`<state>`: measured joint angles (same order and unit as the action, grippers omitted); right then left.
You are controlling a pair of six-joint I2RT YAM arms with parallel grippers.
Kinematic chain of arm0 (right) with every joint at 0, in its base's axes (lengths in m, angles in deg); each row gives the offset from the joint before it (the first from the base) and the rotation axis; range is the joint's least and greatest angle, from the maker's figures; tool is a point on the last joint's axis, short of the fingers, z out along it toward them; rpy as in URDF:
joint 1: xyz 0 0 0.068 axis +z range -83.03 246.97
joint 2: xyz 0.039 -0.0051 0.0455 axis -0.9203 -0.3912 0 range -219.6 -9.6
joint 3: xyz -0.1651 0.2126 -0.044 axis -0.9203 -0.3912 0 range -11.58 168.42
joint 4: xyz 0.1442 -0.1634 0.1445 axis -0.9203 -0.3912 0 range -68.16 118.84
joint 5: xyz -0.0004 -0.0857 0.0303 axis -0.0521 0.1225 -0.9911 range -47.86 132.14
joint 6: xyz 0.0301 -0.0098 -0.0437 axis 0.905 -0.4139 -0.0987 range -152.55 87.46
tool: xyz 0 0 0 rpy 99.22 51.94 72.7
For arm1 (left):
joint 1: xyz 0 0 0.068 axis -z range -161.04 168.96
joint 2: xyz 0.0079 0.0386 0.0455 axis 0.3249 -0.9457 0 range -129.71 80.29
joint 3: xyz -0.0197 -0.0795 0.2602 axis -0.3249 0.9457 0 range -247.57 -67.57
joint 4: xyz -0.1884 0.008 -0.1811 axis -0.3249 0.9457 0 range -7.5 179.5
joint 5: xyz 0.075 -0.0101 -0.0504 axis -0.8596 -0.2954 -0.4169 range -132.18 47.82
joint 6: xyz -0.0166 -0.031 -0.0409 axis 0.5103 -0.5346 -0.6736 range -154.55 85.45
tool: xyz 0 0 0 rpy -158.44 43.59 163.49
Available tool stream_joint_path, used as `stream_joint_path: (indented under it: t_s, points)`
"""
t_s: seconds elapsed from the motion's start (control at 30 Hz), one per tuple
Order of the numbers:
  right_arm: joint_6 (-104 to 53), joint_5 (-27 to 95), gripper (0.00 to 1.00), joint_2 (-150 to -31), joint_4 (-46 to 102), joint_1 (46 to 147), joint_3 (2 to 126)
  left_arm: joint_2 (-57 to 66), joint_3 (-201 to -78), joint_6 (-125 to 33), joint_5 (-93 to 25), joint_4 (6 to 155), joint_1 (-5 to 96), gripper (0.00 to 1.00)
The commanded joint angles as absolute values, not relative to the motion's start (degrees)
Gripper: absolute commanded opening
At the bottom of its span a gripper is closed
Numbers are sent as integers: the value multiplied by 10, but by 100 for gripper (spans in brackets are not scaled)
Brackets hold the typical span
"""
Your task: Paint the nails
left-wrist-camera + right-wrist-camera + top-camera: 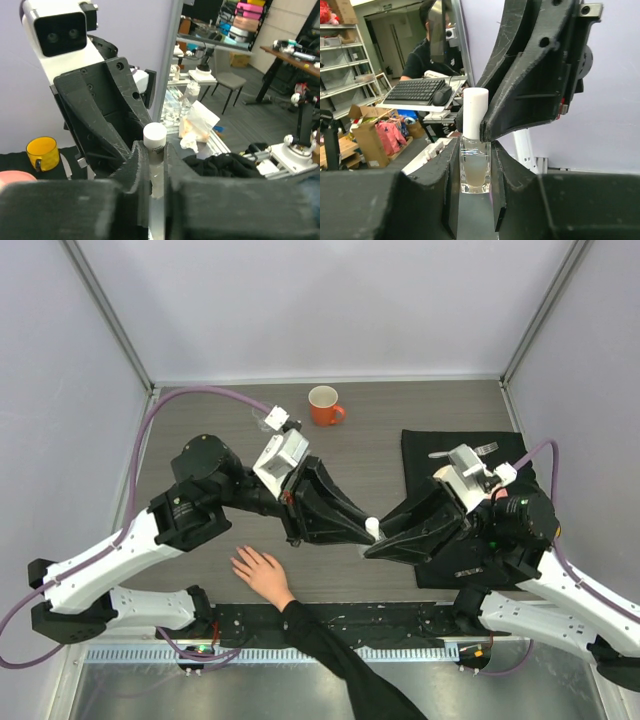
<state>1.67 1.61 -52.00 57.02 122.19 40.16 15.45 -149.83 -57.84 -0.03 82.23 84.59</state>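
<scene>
Opening step: right gripper [475,185] clamps the bottle [475,172], left gripper [156,167] is opening by its cap [475,112]; next it likely needs twisting off, then carrying to the hand [262,573].

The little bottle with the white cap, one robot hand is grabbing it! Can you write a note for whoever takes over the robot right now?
Left gripper: opening, right by the white cap.
Right gripper: shut on the clear bottle, around its glass body.
Person's hand: flat on the table in front of the left arm, fingers spread. Its nails are too small to judge.
Done: the right arm has hold of the bottle, with the cap on.
Left: take the cap off, then paint the nails.
</scene>
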Motion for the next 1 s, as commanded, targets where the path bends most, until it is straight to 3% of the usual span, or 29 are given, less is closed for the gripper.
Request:
stream_joint_path:
  t_s: [0.0,0.07,0.17,0.27,0.47,0.6,0.97]
  points:
    - [8,12,1,-514,608,1222,413,157,-1514,-537,-18,915,850,34]
    - [-61,43,1,-509,527,1221,430,168,-1521,-518,-112,965,849,62]
    - [-127,116,1,-508,421,1221,456,196,-1525,-513,-224,984,850,75]
    - [-188,207,1,-515,355,1222,477,231,-1505,-513,-279,962,850,78]
    - [-266,314,1,-540,328,1222,485,269,-1454,-517,-417,895,850,79]
    - [-292,374,1,-551,331,1222,484,247,-1468,-523,-493,895,850,74]
    - [-317,404,1,-558,330,1222,484,160,-1514,-534,-534,922,850,58]
